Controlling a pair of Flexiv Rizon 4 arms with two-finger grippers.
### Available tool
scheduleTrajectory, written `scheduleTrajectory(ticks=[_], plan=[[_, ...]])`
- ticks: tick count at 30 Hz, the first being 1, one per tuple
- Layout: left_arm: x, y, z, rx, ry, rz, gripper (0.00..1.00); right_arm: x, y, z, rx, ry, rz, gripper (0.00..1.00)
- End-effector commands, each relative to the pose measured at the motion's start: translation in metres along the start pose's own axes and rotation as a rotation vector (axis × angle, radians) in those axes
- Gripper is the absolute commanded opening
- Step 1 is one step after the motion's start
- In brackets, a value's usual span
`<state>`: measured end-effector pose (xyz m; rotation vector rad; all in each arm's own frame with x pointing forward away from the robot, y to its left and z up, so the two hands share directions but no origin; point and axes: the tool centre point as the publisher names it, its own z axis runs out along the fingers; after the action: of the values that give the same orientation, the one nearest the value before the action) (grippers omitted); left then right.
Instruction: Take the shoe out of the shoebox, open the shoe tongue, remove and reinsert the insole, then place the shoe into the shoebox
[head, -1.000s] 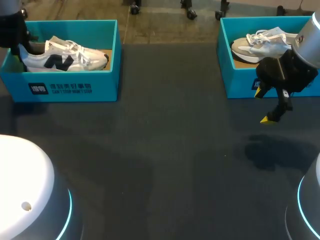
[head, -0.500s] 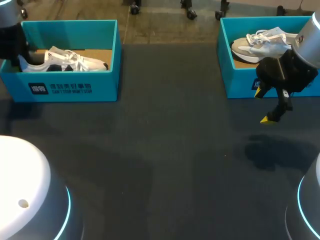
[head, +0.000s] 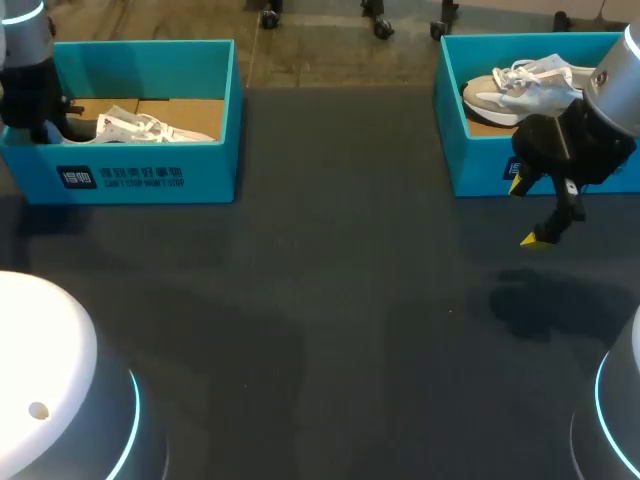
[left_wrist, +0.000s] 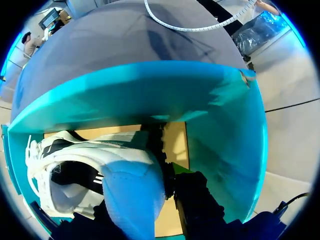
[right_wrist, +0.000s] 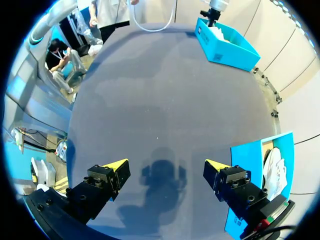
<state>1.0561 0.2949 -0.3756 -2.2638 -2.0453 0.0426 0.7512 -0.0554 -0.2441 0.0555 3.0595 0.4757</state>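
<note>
A white sneaker with dark side marking lies low inside the left teal shoebox, toe toward the table's middle. My left gripper stands at the box's left end, shut on the shoe's heel. In the left wrist view the shoe shows its laces and blue heel lining, clamped between my dark fingers; the yellow tips are hidden. My right gripper hangs open over bare table in front of the right box, and its wrist view shows the open gripper holding nothing.
A second teal shoebox at the back right holds another pale sneaker. It shows beside the right gripper as box and shoe. Dark table surface spreads between both boxes and toward the front.
My left gripper has lowered the shoe into the left box; only its upper part shows above the wall now. The right arm has kept still.
</note>
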Motion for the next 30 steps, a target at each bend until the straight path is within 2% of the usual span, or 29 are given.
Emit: scheduleTrajectory(ticks=[1, 2, 6, 9, 13, 15, 17, 30], plan=[[-0.001, 0.005, 0.0, 0.003, 0.003, -0.003, 0.19, 0.001, 0.0, 0.001, 0.001, -0.002, 0.0, 1.0], [-0.001, 0.005, 0.0, 0.003, 0.006, 0.0, 0.31, 0.001, 0.0, 0.001, 0.001, -0.002, 0.0, 1.0], [-0.002, 0.005, 0.001, -0.002, 0.012, 0.001, 0.42, 0.001, 0.0, 0.001, 0.001, -0.002, 0.0, 1.0], [0.001, 0.004, -0.003, 0.004, 0.009, -0.005, 0.55, 0.001, 0.0, 0.001, 0.001, -0.002, 0.0, 1.0], [0.003, 0.001, -0.014, -0.004, -0.01, 0.005, 0.9, 0.001, 0.0, 0.001, 0.001, -0.002, 0.0, 1.0], [0.003, -0.002, -0.02, -0.023, -0.02, 0.018, 0.97, 0.001, 0.0, 0.001, 0.001, -0.002, 0.0, 1.0], [0.001, -0.005, -0.028, -0.025, -0.023, 0.021, 1.0, 0.001, 0.0, 0.001, 0.001, -0.002, 0.0, 1.0], [-0.006, -0.008, -0.078, -0.067, -0.069, 0.046, 1.0, 0.001, 0.0, 0.001, 0.001, -0.002, 0.0, 1.0]])
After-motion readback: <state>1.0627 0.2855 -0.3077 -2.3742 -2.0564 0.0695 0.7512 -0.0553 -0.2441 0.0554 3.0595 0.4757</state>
